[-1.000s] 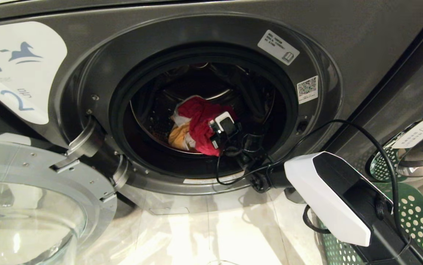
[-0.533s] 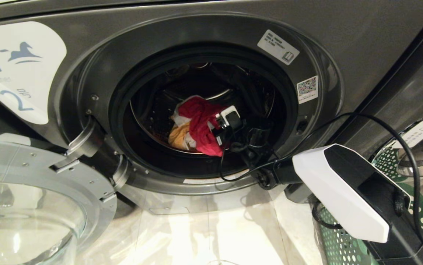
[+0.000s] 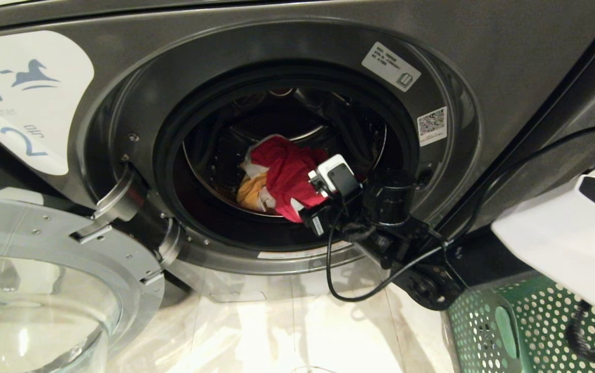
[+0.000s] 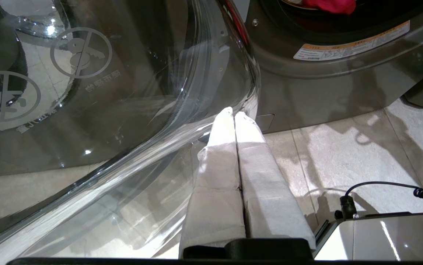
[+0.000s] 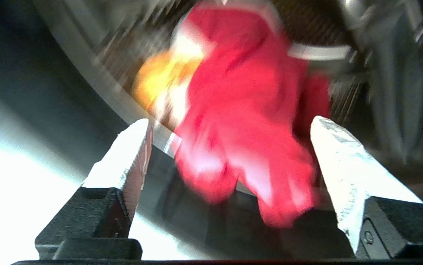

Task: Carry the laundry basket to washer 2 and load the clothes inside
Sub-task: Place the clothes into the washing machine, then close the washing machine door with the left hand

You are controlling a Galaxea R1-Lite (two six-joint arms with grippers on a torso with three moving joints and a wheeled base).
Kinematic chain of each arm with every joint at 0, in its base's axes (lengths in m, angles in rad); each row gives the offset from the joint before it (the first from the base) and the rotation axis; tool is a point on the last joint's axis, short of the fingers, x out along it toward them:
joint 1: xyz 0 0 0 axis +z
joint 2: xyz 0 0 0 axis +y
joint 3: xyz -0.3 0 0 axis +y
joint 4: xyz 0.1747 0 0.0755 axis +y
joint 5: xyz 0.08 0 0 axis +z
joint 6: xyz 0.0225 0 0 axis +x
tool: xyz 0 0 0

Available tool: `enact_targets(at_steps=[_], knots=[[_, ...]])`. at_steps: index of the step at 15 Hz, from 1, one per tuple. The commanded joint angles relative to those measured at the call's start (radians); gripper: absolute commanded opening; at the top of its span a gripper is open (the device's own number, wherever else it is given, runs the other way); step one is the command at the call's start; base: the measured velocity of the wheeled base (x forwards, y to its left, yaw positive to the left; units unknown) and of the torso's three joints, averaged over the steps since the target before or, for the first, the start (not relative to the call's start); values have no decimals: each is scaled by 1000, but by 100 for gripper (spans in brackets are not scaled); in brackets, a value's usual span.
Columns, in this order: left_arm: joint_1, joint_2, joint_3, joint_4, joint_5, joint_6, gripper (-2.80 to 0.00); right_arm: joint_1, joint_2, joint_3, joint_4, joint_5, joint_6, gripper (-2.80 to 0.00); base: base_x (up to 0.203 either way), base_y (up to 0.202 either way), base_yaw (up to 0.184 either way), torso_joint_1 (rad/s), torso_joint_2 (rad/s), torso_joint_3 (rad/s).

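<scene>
The glass door (image 3: 43,290) of washer 2 (image 3: 484,46) is hanging wide open at the left of the head view, below the white label (image 3: 23,98) bearing a horse and the numeral 2. The left gripper (image 4: 233,114) is resting low beside that door's curved glass, its two white-wrapped fingers (image 4: 219,154) pressed flat together with nothing between them, over the pale tiled floor (image 4: 344,154). In the middle, the drum opening (image 3: 287,155) is showing the clothes (image 3: 287,176) lying inside on the drum's lower part: a bright red garment on top, a yellow-orange one (image 3: 251,191) tucked to its left, and a strip of white cloth between them. Just right of the pile, the right gripper (image 5: 230,154) is sitting at the lower right of the door ring, pointing into the drum with its fingers spread wide apart and gripping nothing; the red garment is lying beyond and between the fingertips, though blur makes contact hard to judge. At the far right, the green laundry basket (image 3: 530,321) is standing on the floor beside the washer, beneath the right arm (image 3: 562,248).
</scene>
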Motion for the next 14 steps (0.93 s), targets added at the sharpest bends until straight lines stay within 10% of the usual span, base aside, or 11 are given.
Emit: enact_targets(at_steps=[1,5,6,14], knots=[[0,1,0,0,0,2,-280,37,-174,159,7,-4,-1,0,0,0,0,0,0,0],[0,1,0,0,0,0,-280,119,-461,407,101,-56,1,0,0,0,0,0,0,0],[0,1,0,0,0,0,-280,130,-547,455,155,-70,7,-280,0,0,0,0,0,0],[0,1,0,0,0,2,-280,49,-1246,605,1051,-99,155,-280,0,0,0,0,0,0]])
